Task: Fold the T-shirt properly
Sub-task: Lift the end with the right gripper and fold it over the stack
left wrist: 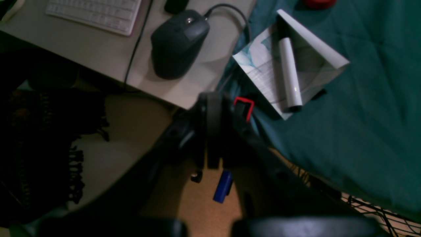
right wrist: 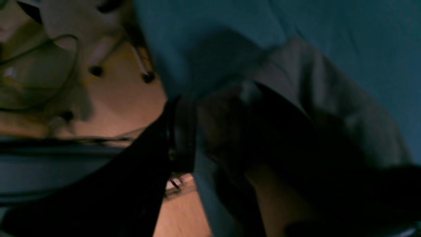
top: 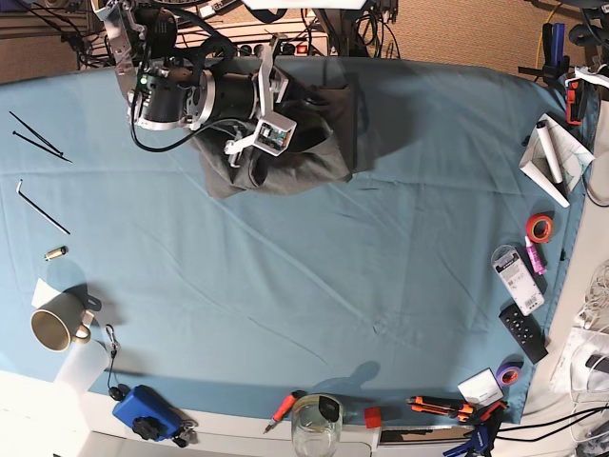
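The dark grey-brown T-shirt lies bunched near the far edge of the light blue tablecloth. My right gripper hangs over its middle-to-right part. In the blurred right wrist view the right gripper has its jaws apart, with a fold of the T-shirt in the gap and beside it. My left gripper sits off the table's corner, away from the shirt. Its dark fingers are pressed together with nothing between them.
A creased sheet of paper with a marker lies near the left gripper, with a mouse and keyboard on the desk beside it. A mug, a glass jar, a tape roll and a remote line the table's edges.
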`<move>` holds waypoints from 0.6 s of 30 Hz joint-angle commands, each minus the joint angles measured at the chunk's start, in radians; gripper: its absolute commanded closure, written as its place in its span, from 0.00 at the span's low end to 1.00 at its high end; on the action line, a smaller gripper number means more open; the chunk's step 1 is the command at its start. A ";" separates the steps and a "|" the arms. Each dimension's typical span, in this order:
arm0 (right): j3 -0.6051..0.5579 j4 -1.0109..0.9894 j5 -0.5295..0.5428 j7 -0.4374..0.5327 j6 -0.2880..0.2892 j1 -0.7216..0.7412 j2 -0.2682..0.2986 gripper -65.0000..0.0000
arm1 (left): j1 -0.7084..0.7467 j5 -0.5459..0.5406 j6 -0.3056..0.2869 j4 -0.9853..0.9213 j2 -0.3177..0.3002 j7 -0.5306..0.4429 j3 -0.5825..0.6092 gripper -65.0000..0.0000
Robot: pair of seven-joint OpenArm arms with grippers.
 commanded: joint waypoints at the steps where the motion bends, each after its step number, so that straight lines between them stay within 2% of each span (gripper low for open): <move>1: 0.008 0.035 0.053 0.034 0.001 0.016 0.003 0.73 | 0.009 -0.003 0.000 0.015 -0.011 -0.025 -0.008 1.00; 3: 0.034 0.077 0.071 0.056 0.001 0.024 -0.003 0.73 | 0.010 -0.003 0.001 0.015 -0.011 -0.024 -0.008 1.00; 6: 0.132 0.154 0.046 0.072 0.001 0.034 -0.042 0.74 | 0.010 -0.003 0.000 0.015 -0.011 -0.023 -0.008 1.00; 7: 0.177 0.174 0.016 0.094 -0.026 0.034 -0.057 0.75 | 0.010 -0.003 0.001 0.015 -0.011 -0.021 -0.008 1.00; 10: 0.315 0.181 -0.087 0.163 -0.144 0.034 -0.082 0.97 | 0.010 -0.003 0.001 0.015 -0.011 -0.021 -0.008 1.00; 11: 0.353 0.181 -0.111 0.168 -0.175 0.034 -0.082 1.00 | 0.009 -0.003 0.001 0.015 -0.011 -0.021 -0.008 1.00; 14: 0.433 0.174 -0.153 0.159 -0.194 0.034 -0.071 1.00 | 0.009 -0.020 0.001 0.015 -0.011 -0.021 -0.008 1.00; 18: 0.449 0.092 -0.240 0.158 -0.227 0.052 -0.052 1.00 | 0.010 -0.045 0.000 0.015 -0.011 -0.021 -0.008 1.00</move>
